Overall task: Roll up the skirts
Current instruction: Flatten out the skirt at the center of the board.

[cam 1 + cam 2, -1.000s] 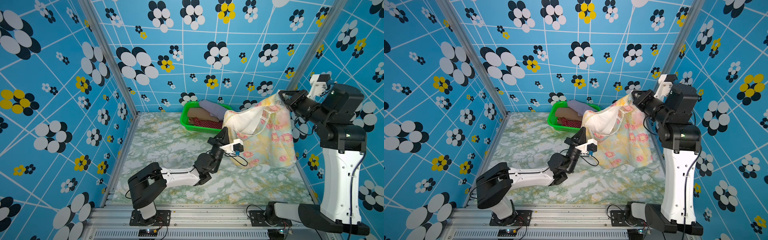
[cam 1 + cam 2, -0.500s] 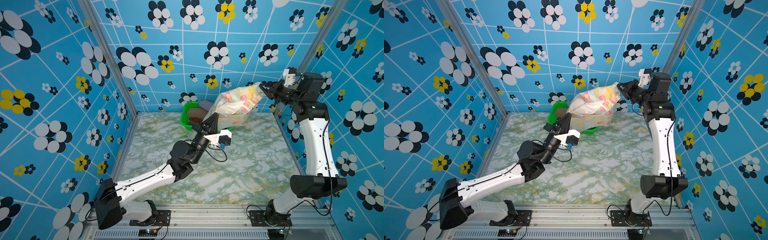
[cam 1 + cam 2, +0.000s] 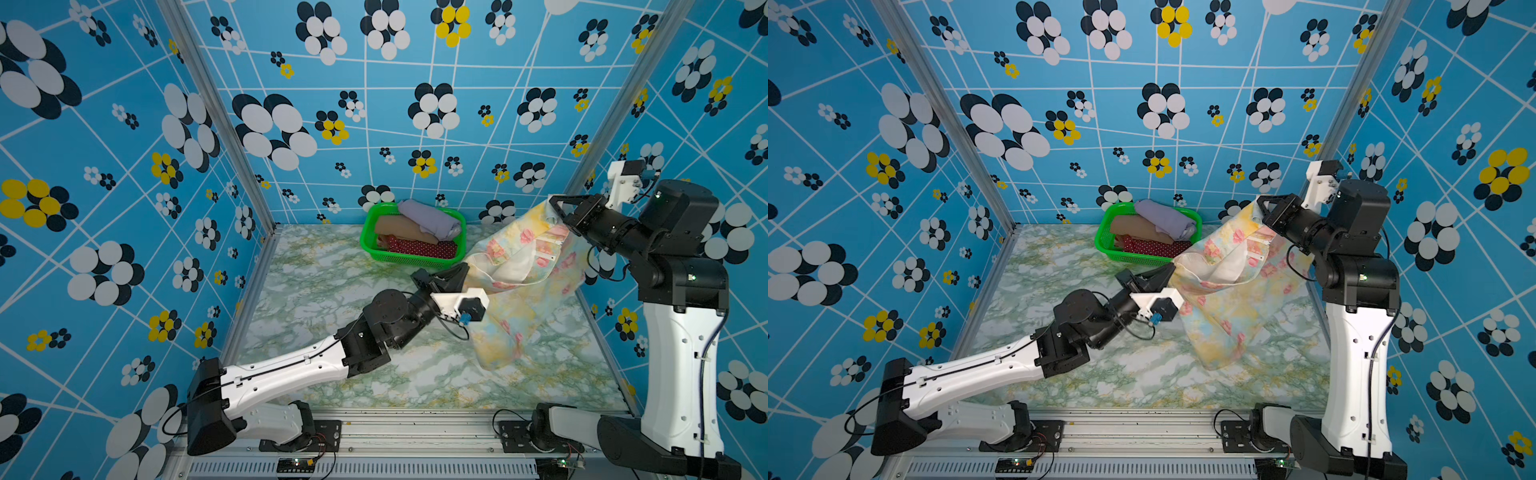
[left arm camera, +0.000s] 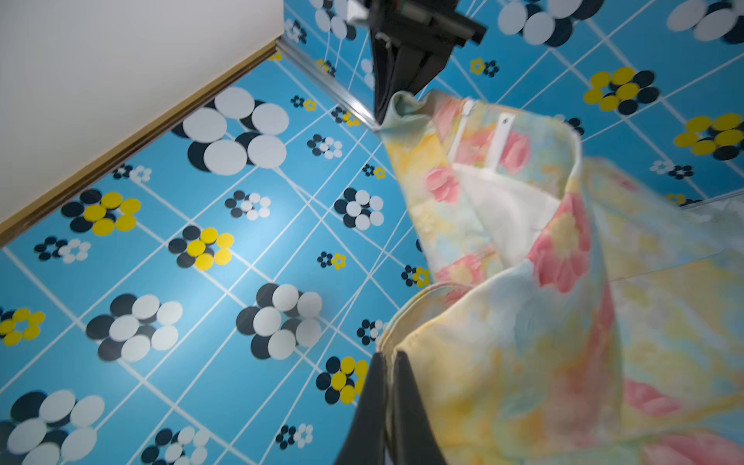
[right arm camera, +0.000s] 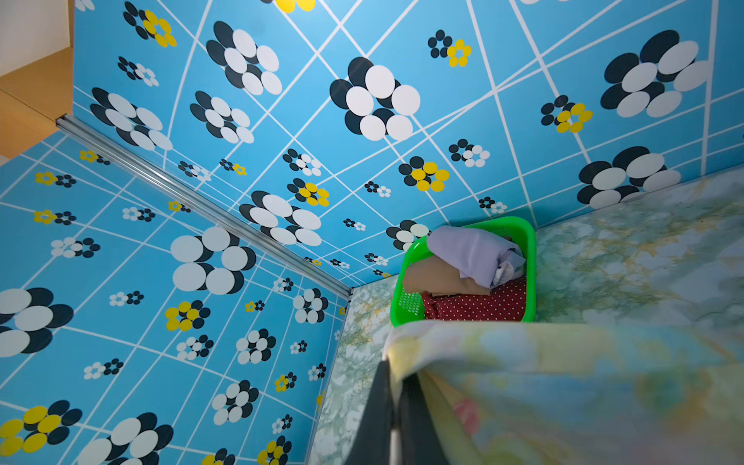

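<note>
Blue walls printed with black, white and yellow flowers close in three sides of a green-and-white marbled desk (image 3: pixel 324 291). Watching from my remote station, I see the left gripper (image 3: pixel 464 271) raised above the middle of the desk, its black jaws pressed together on one end of the waistband of the skirt (image 3: pixel 519 291). The left wrist view shows its fingers (image 4: pixel 370 402) pinching the cloth's cream edge. The right gripper (image 3: pixel 553 207) sits higher, above the desk's far right corner, and its jaws are likewise clamped on the opposite end of the waistband; the right wrist view shows cloth caught between them. The skirt, thin pale yellow fabric with pink flowers and faint blue-green patches, hangs in the air between the two grippers over the right half of the desk. Its waist sags open, showing white lining. Its lower end drops toward the desk's right side; I cannot tell whether it touches the surface. A green basket (image 3: pixel 407 259) stands at the desk's far edge, near the left gripper. It holds a lavender cloth (image 3: pixel 428 218), a tan cloth (image 3: pixel 397 227) and a red cloth with white dots (image 3: pixel 419 248).
</note>
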Available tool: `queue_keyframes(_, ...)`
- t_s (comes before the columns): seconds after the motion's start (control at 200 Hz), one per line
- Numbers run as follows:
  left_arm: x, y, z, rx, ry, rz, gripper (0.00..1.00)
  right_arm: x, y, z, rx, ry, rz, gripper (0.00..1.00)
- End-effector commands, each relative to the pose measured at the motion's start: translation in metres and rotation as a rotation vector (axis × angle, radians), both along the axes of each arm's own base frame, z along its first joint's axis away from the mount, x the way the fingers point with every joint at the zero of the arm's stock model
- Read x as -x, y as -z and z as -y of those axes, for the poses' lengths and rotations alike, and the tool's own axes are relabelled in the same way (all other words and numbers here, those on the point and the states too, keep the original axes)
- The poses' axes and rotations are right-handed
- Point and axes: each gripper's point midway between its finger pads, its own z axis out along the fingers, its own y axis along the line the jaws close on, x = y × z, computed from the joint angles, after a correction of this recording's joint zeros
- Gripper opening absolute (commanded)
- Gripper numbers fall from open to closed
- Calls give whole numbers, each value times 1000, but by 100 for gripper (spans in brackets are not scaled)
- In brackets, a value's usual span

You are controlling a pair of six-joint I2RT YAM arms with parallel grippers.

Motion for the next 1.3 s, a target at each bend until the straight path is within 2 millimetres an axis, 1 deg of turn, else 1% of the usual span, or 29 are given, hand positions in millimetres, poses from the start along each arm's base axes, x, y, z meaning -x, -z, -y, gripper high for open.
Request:
queue_keyframes(0.0,-47,58,-32,125,-98,-358,0,-48,108,-2,-17,-52,-277,0)
queue_keyframes(0.045,-57,95,-36,122,-134,-441,0,-59,146,2,-14,-39,-344,0)
queue_keyframes(0.05,-58,101,-37,119,-138,-451,0,-60,155,2,-16,-37,-360,0)
queue_keyframes(0.08,-62,129,-40,118,-161,-502,0,-67,184,5,-18,-25,-409,0)
queue_keyframes(0.15,-70,188,-47,134,-211,-617,0,-84,238,8,-23,-11,-498,0)
queue_keyframes(0.175,-74,210,-50,137,-228,-662,0,-91,253,8,-27,-15,-529,10)
queue_keyframes(0.205,-77,234,-53,142,-251,-714,0,-98,269,8,-30,-18,-565,27)
queue_keyframes(0.265,-85,278,-57,146,-293,-809,0,-115,289,3,-59,-38,-594,59)
queue_keyframes(0.32,-93,311,-61,135,-335,-871,0,-128,293,2,-77,-33,-584,80)
queue_keyframes(0.345,-97,322,-64,129,-358,-888,0,-133,293,2,-77,-28,-579,85)
queue_keyframes(0.395,-105,338,-70,118,-398,-911,0,-139,287,1,-73,-26,-562,88)
queue_keyframes(0.46,-115,344,-82,130,-444,-916,0,-142,273,-2,-49,-38,-535,89)
queue_keyframes(0.54,-128,333,-101,183,-486,-903,0,-134,256,-3,0,-48,-507,90)
queue_keyframes(0.65,-150,308,-131,270,-538,-886,0,-114,243,-11,78,-62,-477,90)
queue_keyframes(0.74,-169,302,-144,269,-558,-910,0,-92,243,-31,162,-105,-472,90)
queue_keyframes(0.76,-173,301,-145,265,-558,-914,8,-87,242,-36,178,-119,-464,90)
queue_keyframes(0.775,-175,302,-144,259,-555,-921,17,-83,242,-42,190,-133,-460,90)
queue_keyframes(0.79,-178,302,-144,256,-554,-925,28,-79,244,-47,200,-147,-459,90)
queue_keyframes(0.815,-180,304,-143,248,-548,-940,50,-72,246,-53,217,-162,-456,90)
queue_keyframes(0.825,-181,304,-142,245,-544,-947,55,-67,247,-64,229,-190,-453,90)
queue_keyframes(0.84,-182,306,-141,239,-539,-959,61,-61,248,-72,244,-211,-448,90)
queue_keyframes(0.939,-185,309,-147,267,-534,-999,77,-28,263,-105,346,-299,-444,90)
queue_keyframes(0.999,-184,310,-155,309,-537,-1012,98,-11,273,-121,380,-340,-444,90)
queue_keyframes(1.009,-184,310,-156,316,-539,-1014,100,-7,275,-124,385,-348,-443,90)
queue_keyframes(1.134,-185,314,-187,432,-592,-1047,100,22,289,-159,436,-402,-403,89)
queue_keyframes(1.184,-187,319,-203,500,-612,-1084,94,32,293,-177,446,-429,-380,88)
queue_keyframes(1.234,-189,325,-213,545,-612,-1140,76,44,298,-197,478,-456,-356,83)
queue_keyframes(1.249,-190,328,-215,552,-616,-1158,67,46,299,-201,485,-464,-352,81)
queue_keyframes(1.294,-191,337,-219,553,-644,-1214,50,54,306,-217,508,-491,-342,74)
